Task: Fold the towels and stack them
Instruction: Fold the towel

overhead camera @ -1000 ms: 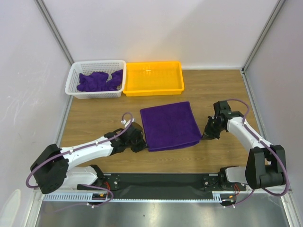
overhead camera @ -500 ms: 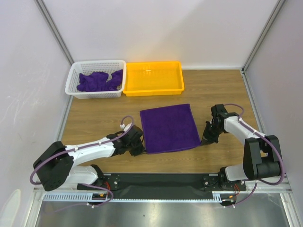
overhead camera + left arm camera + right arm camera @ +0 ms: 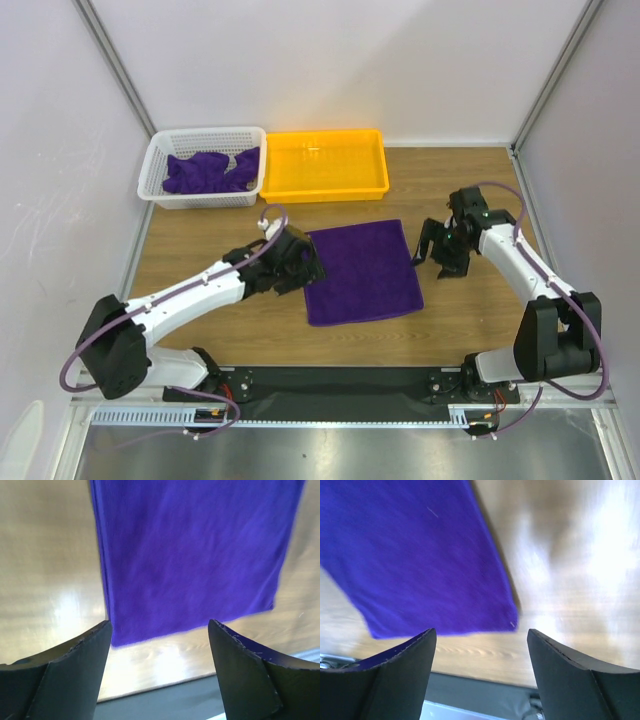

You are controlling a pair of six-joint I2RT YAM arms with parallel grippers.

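a folded purple towel [image 3: 362, 272] lies flat on the wooden surface [image 3: 200, 250], near the yellow tray [image 3: 325, 190] at the back. the left pincer [image 3: 298, 266] hangs at the towel's left edge and the right pincer [image 3: 437, 254] just beside its right edge, both spread wide with nothing between the jaws. crumpled towels [image 3: 205, 172] sit in the white basket [image 3: 152, 170] left of the tray

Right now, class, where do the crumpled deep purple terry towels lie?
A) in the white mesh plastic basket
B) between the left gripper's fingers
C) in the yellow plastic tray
A: the crumpled deep purple terry towels sit heaped inside the white mesh plastic basket, beside the yellow plastic tray.
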